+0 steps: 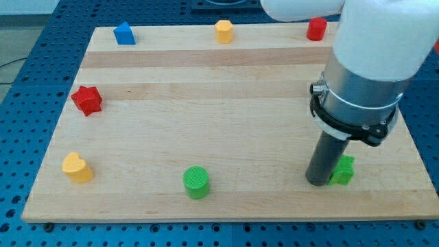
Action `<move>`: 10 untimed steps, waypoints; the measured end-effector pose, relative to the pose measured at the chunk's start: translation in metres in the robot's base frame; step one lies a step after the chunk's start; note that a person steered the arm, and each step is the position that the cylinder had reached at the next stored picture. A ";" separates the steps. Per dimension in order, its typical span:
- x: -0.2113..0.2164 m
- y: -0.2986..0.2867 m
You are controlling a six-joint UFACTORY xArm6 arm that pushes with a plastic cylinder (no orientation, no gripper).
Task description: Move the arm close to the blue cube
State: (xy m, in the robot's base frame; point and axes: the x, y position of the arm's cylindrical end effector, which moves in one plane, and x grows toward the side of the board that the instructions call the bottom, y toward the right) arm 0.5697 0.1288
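Note:
The blue block (124, 33), the task's blue cube, stands at the top left corner of the wooden board (206, 103). My tip (318, 182) is far from it, at the board's lower right, touching or just left of a green star block (342, 171). The dark rod hangs from the large white and grey arm at the view's right.
A yellow hexagon block (224, 31) and a red cylinder (316, 29) stand along the top edge. A red star block (87, 100) is at the left. A yellow heart block (77, 167) is at the lower left and a green cylinder (196, 182) at the bottom middle.

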 end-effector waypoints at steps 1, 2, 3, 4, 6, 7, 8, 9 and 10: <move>0.000 0.000; -0.002 -0.001; -0.042 -0.005; -0.073 -0.037; -0.073 -0.033; -0.072 -0.004; -0.075 0.014; -0.102 0.020; -0.125 0.037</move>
